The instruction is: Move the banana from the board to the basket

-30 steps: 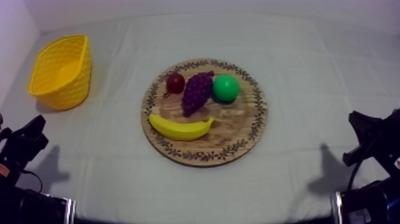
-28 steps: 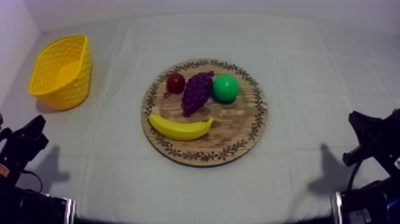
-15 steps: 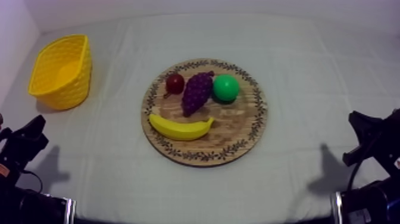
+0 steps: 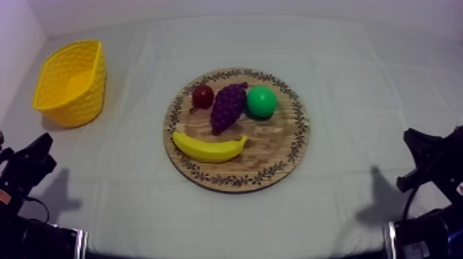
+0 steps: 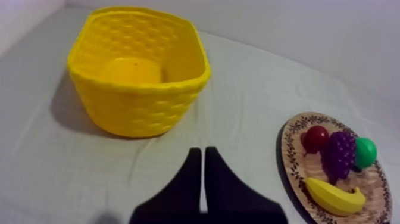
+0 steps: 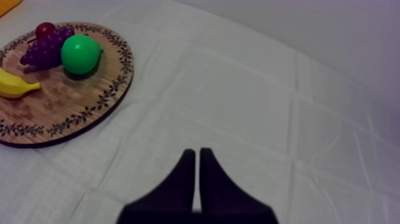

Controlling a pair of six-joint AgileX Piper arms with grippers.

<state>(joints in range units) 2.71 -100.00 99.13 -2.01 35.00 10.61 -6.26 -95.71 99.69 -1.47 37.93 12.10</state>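
Nothing of the task is done yet, judging from how things lie: the worktop [image 4: 358,83] carries everything in what looks like a starting layout, and the reach, grasp, lift, carry and release are all left to do

The wooden board [image 4: 282,155] sits at the middle of the worktop, well apart from every edge. The yellow basket [image 4: 72,110] stands near the far left corner, well apart from the board, and the left wrist view shows nothing but its own yellow floor inside

The left arm [image 4: 27,169] waits at the near left corner and the right arm [image 4: 430,162] at the near right corner, both well clear of the board. In each wrist view that arm's jaws lie pressed together as a narrow black wedge, closed with nothing between them

The banana [image 4: 209,148] lies flat on the part of the board closest to the near edge. Its long axis runs roughly parallel to the near edge, left to right. Both ends curl up toward the far edge, so the hollow of the curve faces the bunch of grapes [image 4: 227,107]. The thinner, stem-like end points to the right edge and the blunter end to the left edge, the basket's side

Beyond it, toward the far edge, come the grapes, a green fruit [image 4: 262,101] and the small red fruit [image 4: 202,96]. The banana is close to the grapes, though I cannot tell whether they touch
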